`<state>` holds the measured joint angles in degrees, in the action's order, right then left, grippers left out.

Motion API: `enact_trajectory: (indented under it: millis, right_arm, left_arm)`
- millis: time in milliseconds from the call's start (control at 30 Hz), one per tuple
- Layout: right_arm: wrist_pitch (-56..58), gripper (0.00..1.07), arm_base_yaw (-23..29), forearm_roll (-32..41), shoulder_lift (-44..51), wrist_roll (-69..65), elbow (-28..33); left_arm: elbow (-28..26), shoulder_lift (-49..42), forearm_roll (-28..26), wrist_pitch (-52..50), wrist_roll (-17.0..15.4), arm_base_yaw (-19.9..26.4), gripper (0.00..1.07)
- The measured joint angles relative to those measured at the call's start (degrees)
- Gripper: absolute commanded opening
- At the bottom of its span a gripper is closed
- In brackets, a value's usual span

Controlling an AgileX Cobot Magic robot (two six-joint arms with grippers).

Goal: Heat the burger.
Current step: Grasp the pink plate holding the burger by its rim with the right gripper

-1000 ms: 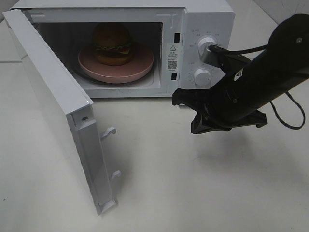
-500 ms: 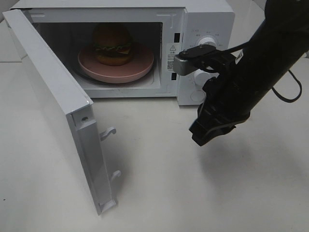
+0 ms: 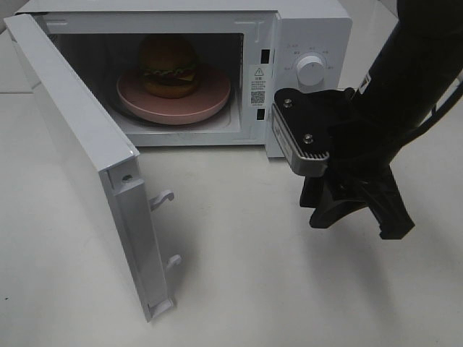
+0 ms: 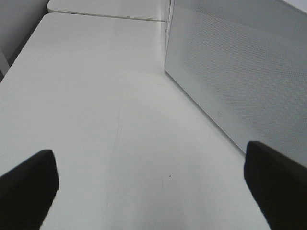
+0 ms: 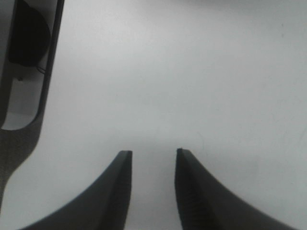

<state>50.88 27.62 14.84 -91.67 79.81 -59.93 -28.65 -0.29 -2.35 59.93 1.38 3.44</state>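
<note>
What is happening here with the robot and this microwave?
The burger sits on a pink plate inside the microwave, whose door stands wide open, so heating is not yet started. The right gripper hangs over the table in front of the control panel, jaws apart and empty. The left gripper is open and empty too, beside the door.

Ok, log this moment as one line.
burger: on pink plate inside microwave | door: open | right gripper: before control panel, jaws apart, empty | left gripper: over table, jaws wide, empty
</note>
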Motion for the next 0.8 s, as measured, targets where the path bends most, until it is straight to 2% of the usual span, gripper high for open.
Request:
enact_trajectory:
  millis: [33, 67, 100, 133, 167, 200, 233, 300, 533, 800]
  right_arm:
    - [0.00, 0.47, 0.00, 0.00, 0.00, 0.00, 0.00]
    - [-0.74, 0.52, 0.00, -0.80, 0.00, 0.29, 0.00]
    - [-2.58, 0.63, 0.00, -2.06, 0.06, 0.34, 0.00]
    - [-2.58, 0.63, 0.00, -2.06, 0.06, 0.34, 0.00]
    - [-3.50, 0.69, 0.00, -2.64, 0.11, 0.17, 0.00]
    - [-5.10, 0.81, 0.00, -3.67, 0.40, -0.86, 0.00]
    - [-5.10, 0.81, 0.00, -3.67, 0.40, -0.86, 0.00]
    - [-6.76, 0.92, 0.00, -5.33, 0.46, -3.50, 0.00]
    - [-7.45, 0.94, 0.00, -7.28, 0.46, -5.27, -0.06]
    - [-10.54, 0.93, 2.81, -13.92, 0.29, -6.30, -5.33]
  left_arm:
    - [0.00, 0.00, 0.00, 0.00, 0.00, 0.00, 0.98]
    - [0.00, 0.00, 0.00, 0.00, 0.00, 0.00, 0.98]
    - [0.00, 0.00, 0.00, 0.00, 0.00, 0.00, 0.98]
    - [0.00, 0.00, 0.00, 0.00, 0.00, 0.00, 0.98]
    - [0.00, 0.00, 0.00, 0.00, 0.00, 0.00, 0.98]
    - [0.00, 0.00, 0.00, 0.00, 0.00, 0.00, 0.98]
    - [0.00, 0.00, 0.00, 0.00, 0.00, 0.00, 0.98]
    - [0.00, 0.00, 0.00, 0.00, 0.00, 0.00, 0.98]
    - [0.00, 0.00, 0.00, 0.00, 0.00, 0.00, 0.98]
    - [0.00, 0.00, 0.00, 0.00, 0.00, 0.00, 0.98]
